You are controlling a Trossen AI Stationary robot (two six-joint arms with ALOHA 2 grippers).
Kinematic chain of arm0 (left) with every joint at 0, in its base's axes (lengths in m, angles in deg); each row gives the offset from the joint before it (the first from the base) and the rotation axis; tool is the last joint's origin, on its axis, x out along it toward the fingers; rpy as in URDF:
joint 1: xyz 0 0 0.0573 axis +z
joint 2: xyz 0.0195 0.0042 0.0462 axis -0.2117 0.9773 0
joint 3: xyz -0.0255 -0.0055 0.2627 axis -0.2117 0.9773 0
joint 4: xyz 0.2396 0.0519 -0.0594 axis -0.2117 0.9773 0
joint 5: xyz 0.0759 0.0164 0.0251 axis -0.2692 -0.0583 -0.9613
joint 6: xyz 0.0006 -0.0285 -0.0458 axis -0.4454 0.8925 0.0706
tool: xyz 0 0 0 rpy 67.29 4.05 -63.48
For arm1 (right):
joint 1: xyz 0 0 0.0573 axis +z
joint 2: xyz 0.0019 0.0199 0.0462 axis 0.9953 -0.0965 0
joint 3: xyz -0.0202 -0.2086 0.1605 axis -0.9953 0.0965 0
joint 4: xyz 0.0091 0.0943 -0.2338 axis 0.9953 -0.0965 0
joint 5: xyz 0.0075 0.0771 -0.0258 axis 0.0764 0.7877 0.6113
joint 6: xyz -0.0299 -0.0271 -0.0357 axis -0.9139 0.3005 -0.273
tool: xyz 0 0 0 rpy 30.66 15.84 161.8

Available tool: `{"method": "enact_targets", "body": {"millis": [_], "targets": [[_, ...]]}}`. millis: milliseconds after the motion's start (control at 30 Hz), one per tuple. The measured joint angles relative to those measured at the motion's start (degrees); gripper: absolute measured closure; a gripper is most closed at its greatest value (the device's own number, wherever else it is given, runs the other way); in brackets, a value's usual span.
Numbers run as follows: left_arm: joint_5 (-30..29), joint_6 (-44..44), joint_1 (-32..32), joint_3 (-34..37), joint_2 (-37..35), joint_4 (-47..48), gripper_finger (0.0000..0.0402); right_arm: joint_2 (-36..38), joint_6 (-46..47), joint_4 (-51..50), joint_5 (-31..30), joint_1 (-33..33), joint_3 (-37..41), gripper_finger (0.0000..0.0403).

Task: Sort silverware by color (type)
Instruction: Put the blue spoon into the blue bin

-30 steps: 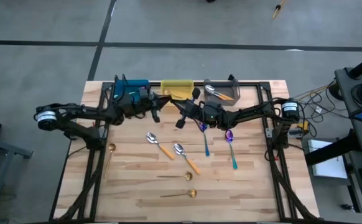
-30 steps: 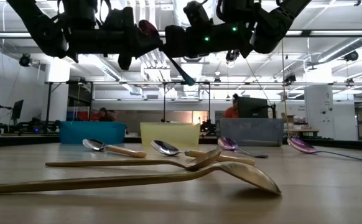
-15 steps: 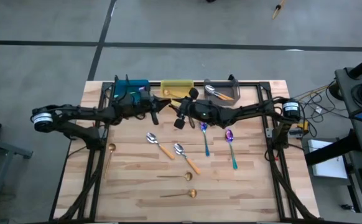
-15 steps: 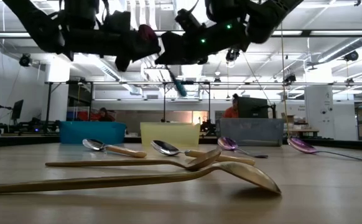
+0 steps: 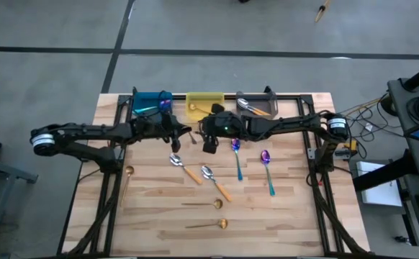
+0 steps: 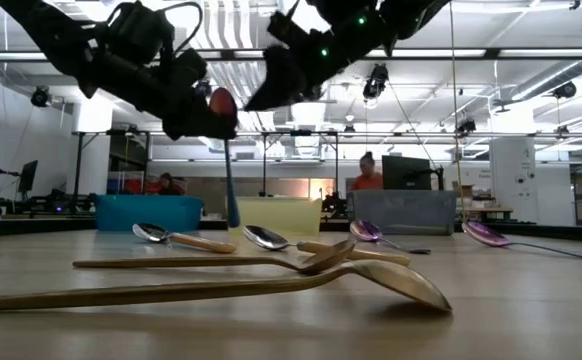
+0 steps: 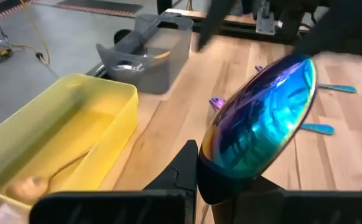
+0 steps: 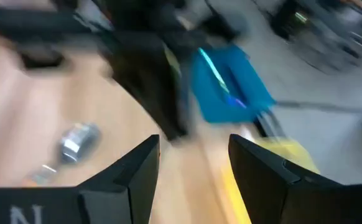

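My left gripper (image 5: 175,133) is shut on an iridescent purple-blue spoon above the table's far middle. Its bowl (image 7: 262,118) stands up past the fingers and its teal handle (image 6: 231,190) hangs down. Just to its right, my right gripper (image 5: 208,140) is open with nothing between its fingers (image 8: 193,149). On the table lie two silver spoons with orange handles (image 5: 184,167) (image 5: 215,180), two more iridescent spoons (image 5: 237,155) (image 5: 267,169) and three gold spoons (image 5: 127,180) (image 5: 209,204) (image 5: 213,224). My left gripper pinches the spoon between its two fingers at the lower end of the bowl (image 7: 221,177), where it narrows to the neck. The fingers come nearly level from the table's left. The bowl sticks out past them and the handle (image 6: 232,205) hangs straight down, off the table.
Along the far edge stand a blue bin (image 5: 150,103), a yellow bin (image 5: 204,103) with a gold spoon (image 7: 32,183) in it, and a gray bin (image 5: 256,104) with orange-handled spoons. A dark frame borders the table. People sit in the room beyond.
My right gripper has opened and let go of the spoon's teal handle, tipping up toward level and sinking a little. My left gripper has kept the bowl end, sunk clearly and tipped. The handle, slanted toward the right gripper before, now hangs straight down.
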Motion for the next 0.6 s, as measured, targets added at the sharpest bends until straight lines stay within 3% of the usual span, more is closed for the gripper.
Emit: {"method": "enact_targets", "body": {"millis": [133,367,600], "targets": [[1.4,-0.2,-0.2,0.0,1.2,-1.0,0.0401,-0.3,1.4,8.4,7.5,-0.1,0.5,0.0220],[6.9,-0.1,-0.4,0.0,2.0,-6.3,0.0401,-3.7,3.0,15.3,7.7,-0.2,0.6,0.0220],[7.8,-0.5,-0.4,0.0,1.8,-6.3,0.0401,-6.6,3.6,17.0,9.0,-0.2,-0.2,0.0243]]}}
